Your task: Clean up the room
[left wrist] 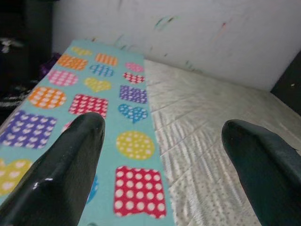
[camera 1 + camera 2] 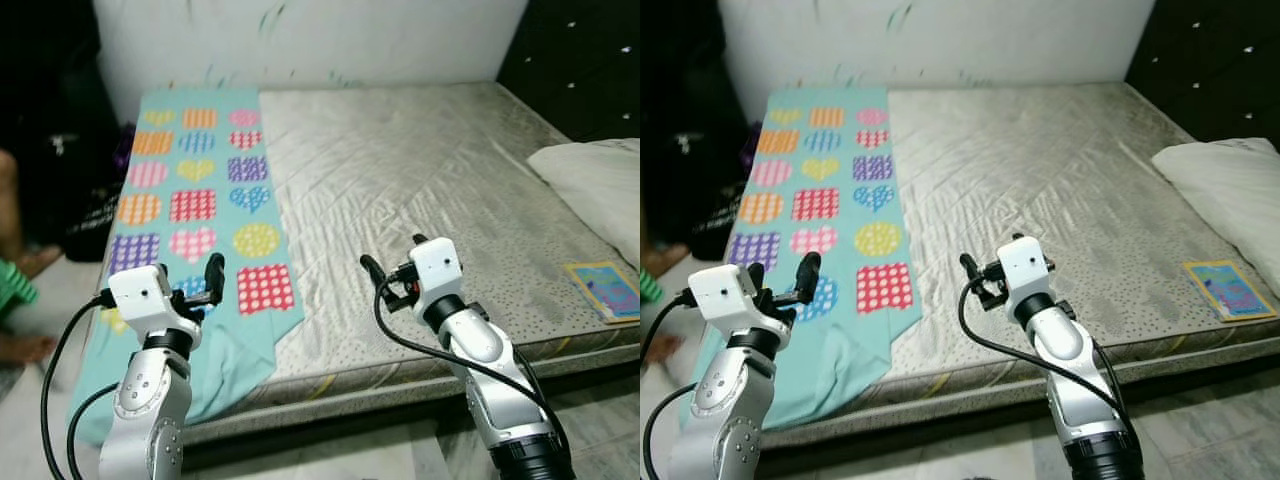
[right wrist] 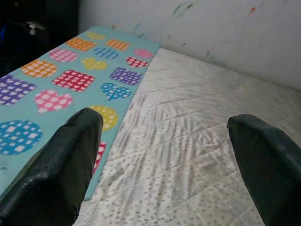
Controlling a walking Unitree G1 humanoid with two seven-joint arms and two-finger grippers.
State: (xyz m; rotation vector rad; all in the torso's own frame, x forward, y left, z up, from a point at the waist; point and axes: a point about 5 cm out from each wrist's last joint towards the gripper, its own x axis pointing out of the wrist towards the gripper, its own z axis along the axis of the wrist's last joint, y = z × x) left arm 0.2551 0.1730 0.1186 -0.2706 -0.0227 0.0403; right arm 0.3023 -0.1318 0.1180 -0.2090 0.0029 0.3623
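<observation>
A teal blanket (image 2: 195, 200) printed with bright dotted hearts, squares and circles lies along the left side of a grey mattress (image 2: 420, 170), its near end hanging over the front edge. My left gripper (image 2: 200, 285) is held open high above the blanket's near end. Over the mattress's front edge, right of the blanket, my right gripper (image 2: 393, 255) is open too. The wrist views look along the wide-apart fingers (image 1: 80, 155) (image 3: 70, 155) at the blanket (image 1: 94, 103) and mattress (image 3: 197, 141). Neither gripper holds anything.
A white pillow (image 2: 600, 180) lies at the bed's right side, with a colourful book (image 2: 605, 288) near the front right corner. A black headboard (image 2: 590, 60) stands behind the pillow. A person's leg (image 2: 15, 260) and dark bags (image 2: 95, 215) are on the floor to the left.
</observation>
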